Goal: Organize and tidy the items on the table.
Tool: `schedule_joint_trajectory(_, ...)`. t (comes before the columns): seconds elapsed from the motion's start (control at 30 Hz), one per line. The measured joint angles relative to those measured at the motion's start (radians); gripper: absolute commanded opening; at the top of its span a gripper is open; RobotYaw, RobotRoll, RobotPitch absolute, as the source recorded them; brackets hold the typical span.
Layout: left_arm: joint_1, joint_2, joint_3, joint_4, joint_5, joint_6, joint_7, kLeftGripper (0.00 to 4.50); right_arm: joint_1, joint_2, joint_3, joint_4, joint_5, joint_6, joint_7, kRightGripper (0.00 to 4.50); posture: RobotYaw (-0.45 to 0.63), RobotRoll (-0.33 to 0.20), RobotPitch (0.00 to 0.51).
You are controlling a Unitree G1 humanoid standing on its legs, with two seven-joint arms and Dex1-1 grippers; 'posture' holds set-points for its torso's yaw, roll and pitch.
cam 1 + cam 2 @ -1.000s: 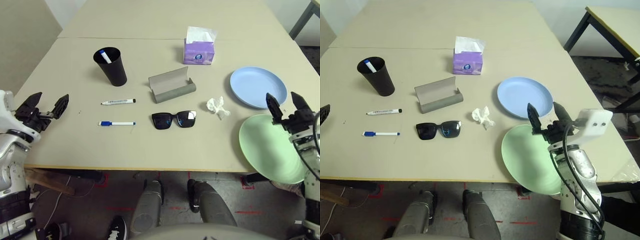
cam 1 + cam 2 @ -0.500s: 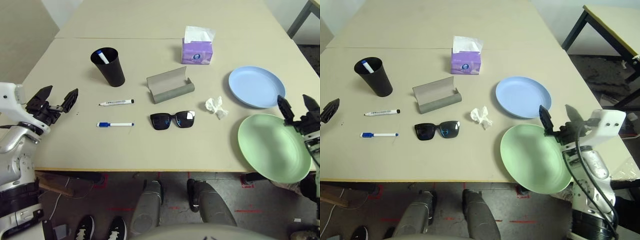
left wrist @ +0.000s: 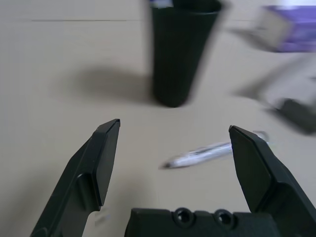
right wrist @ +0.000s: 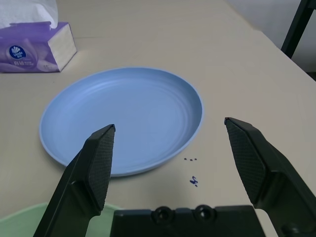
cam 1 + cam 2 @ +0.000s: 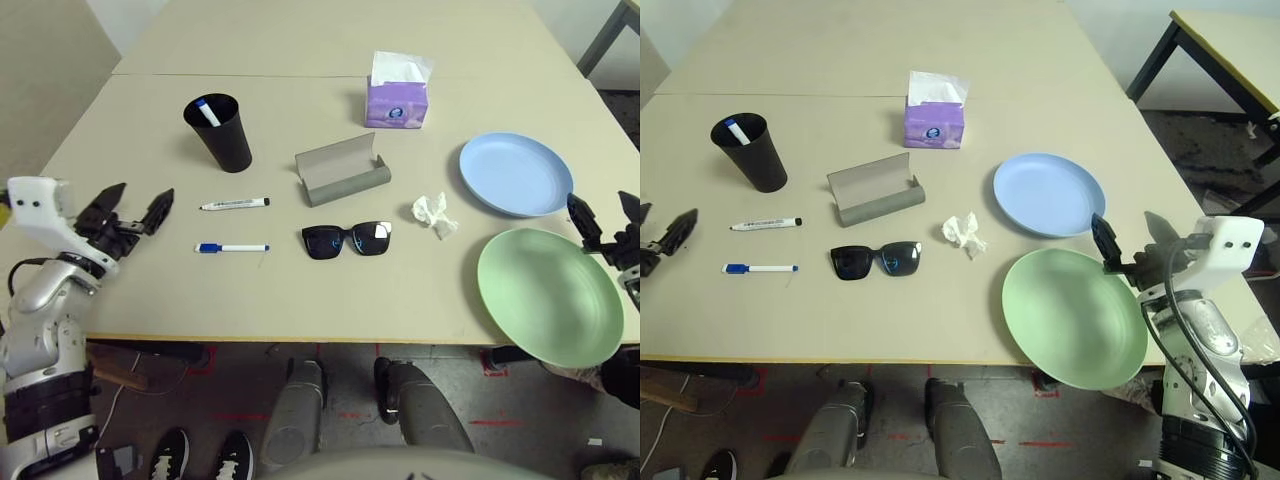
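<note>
On the table [image 5: 300,40] lie a black-capped marker [image 5: 235,204] and a blue-capped marker [image 5: 232,247]. Black sunglasses [image 5: 347,239] rest in front of the open grey glasses case [image 5: 342,171]. A crumpled tissue [image 5: 433,213] sits left of the pale blue plate [image 5: 515,174]. The pale green plate [image 5: 548,295] overhangs the front right edge. My left gripper [image 5: 143,196] is open above the table, left of the markers. My right gripper [image 5: 1127,225] is open at the right edge between the two plates, holding nothing.
A black cup [image 5: 222,135] holding a blue-tipped marker [image 5: 207,110] stands behind the two loose markers. The purple tissue box [image 5: 397,93] stands at the back centre. A seam [image 5: 250,75] crosses the table behind it. A dark table leg [image 5: 1155,60] shows at far right.
My left gripper has moved right, closer to the markers. My right gripper has drawn back to the right, off the green plate. Both stay open.
</note>
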Motion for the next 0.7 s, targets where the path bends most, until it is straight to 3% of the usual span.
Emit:
schedule_joint_trajectory(0.13,-0.06,0.051,-0.074,0.016,-0.034,0.004,-0.199,4.48,0.005,-0.011,-0.001,-0.001,0.0,0.026,0.0,4.5,-0.14,0.0,0.211)
schedule_joint_trajectory(0.37,-0.066,0.075,-0.213,0.0,-0.061,0.005,-0.506,4.48,0.026,-0.027,-0.041,-0.026,0.002,0.08,-0.034,4.5,-0.19,0.0,0.204)
schedule_joint_trajectory(0.7,-0.09,0.061,-0.316,0.003,-0.034,-0.141,-0.699,4.48,0.09,-0.026,-0.089,-0.124,0.002,0.206,-0.139,4.5,-0.22,0.0,0.193)
